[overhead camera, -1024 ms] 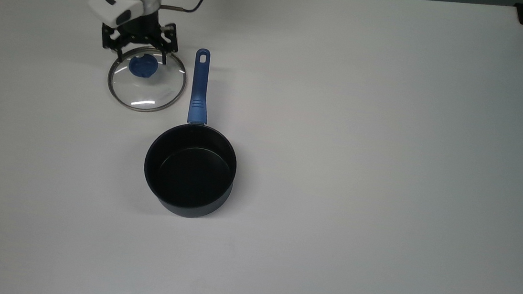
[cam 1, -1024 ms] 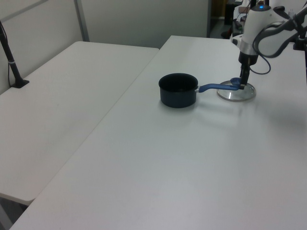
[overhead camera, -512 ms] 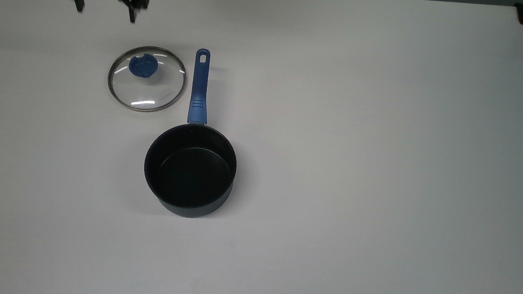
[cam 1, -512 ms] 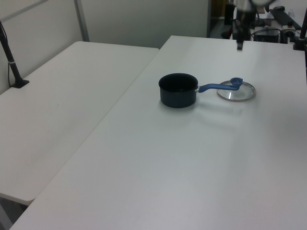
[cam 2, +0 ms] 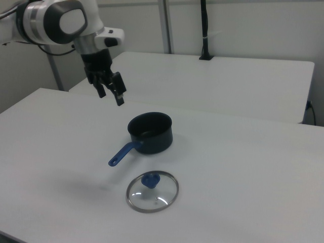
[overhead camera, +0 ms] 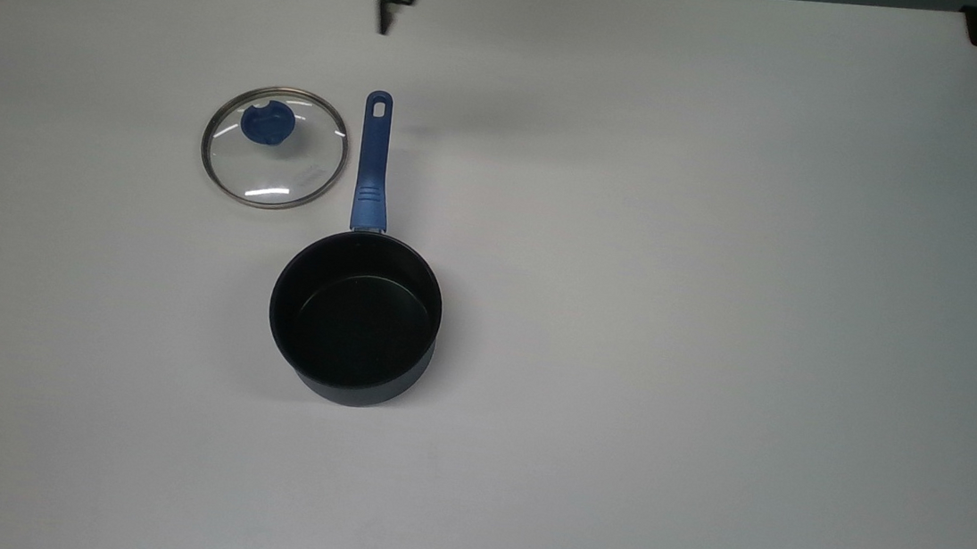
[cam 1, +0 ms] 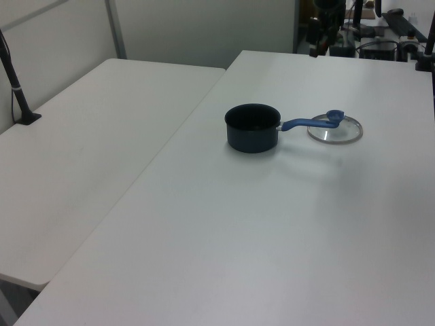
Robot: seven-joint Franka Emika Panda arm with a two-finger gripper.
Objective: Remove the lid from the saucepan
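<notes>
We see the glass lid [overhead camera: 275, 148] lying flat on the white table [overhead camera: 680, 239], just beside the saucepan [overhead camera: 355, 315] handle, off the uncovered pan. Our gripper [cam 2: 111, 93] hangs high above, fingers spread, holding nothing.

Lid [cam 2: 152, 191] flat on table [cam 2: 243, 192], near saucepan [cam 2: 150, 132]; fingers [cam 2: 120, 97] spread, empty.

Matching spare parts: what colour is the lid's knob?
Blue, clearest in the top view, on the lid.
</notes>
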